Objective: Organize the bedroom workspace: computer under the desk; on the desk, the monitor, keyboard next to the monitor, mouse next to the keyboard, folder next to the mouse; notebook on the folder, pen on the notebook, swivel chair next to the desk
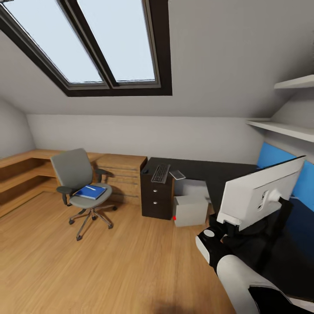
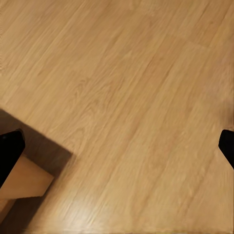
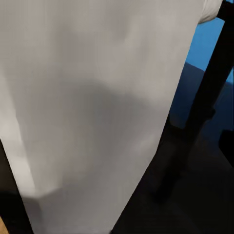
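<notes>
Facing desk (image 1: 226, 172): monitor (image 1: 257, 194) white back up close, folder (image 1: 90, 192) on swivel chair (image 1: 78, 181); left gripper (image 2: 117, 146) fingers apart over floor (image 2: 126, 97); right gripper's state unreadable.

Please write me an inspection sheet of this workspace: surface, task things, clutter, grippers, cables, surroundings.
Surface: desk glossy black, partly bare.
Job's things: monitor white back toward camera, over the desk; keyboard and notebook on desk; computer on floor under desk; folder with pen on swivel chair.
Clutter: nothing seen.
Grippers: left gripper open over floor; right cannot tell.
Cables: nothing seen.
Surroundings: skylight, wooden floor.
</notes>
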Motion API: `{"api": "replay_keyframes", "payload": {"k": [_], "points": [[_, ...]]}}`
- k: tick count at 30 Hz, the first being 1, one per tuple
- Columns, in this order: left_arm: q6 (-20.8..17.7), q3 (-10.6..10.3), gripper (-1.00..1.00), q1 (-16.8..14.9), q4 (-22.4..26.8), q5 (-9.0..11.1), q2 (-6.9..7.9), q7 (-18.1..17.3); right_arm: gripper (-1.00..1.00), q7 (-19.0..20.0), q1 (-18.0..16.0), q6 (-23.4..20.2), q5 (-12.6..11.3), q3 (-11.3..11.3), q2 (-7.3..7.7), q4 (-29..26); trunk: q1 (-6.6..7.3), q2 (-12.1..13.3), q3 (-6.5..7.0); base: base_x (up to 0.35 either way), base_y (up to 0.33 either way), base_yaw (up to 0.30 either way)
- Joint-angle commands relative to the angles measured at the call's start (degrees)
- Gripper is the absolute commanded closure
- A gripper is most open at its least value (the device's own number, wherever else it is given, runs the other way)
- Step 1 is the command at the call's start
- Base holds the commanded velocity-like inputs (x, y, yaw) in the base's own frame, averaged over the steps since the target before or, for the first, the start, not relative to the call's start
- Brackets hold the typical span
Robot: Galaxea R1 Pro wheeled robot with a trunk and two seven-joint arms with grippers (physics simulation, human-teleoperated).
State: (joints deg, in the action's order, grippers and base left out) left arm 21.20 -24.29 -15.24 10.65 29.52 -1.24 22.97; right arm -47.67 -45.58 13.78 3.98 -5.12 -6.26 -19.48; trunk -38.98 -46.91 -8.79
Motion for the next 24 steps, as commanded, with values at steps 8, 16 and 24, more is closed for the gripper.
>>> {"api": "replay_keyframes", "payload": {"k": [8,16,24], "points": [[0.2,-0.5,-1.0,0.0,0.0,0.4,0.01,0.3,-1.0,0.0,0.0,0.4,0.4,-0.5,-0.06,0.0,0.02,-0.1,-0.09,-0.301,-0.028,0.0],[0.2,-0.4,-1.0,0.0,0.0,0.4,0.01,0.3,-1.0,0.1,0.0,0.5,0.3,-0.5,-0.11,-0.1,0.02,-0.1,-0.09,-0.076,-0.021,0.0],[0.2,-0.5,-1.0,0.0,0.0,0.3,-0.06,0.3,-1.0,0.3,-0.1,0.8,0.4,-0.3,-0.26,-0.1,0.02,-0.1,-0.09,-0.072,-0.022,0.0]]}}
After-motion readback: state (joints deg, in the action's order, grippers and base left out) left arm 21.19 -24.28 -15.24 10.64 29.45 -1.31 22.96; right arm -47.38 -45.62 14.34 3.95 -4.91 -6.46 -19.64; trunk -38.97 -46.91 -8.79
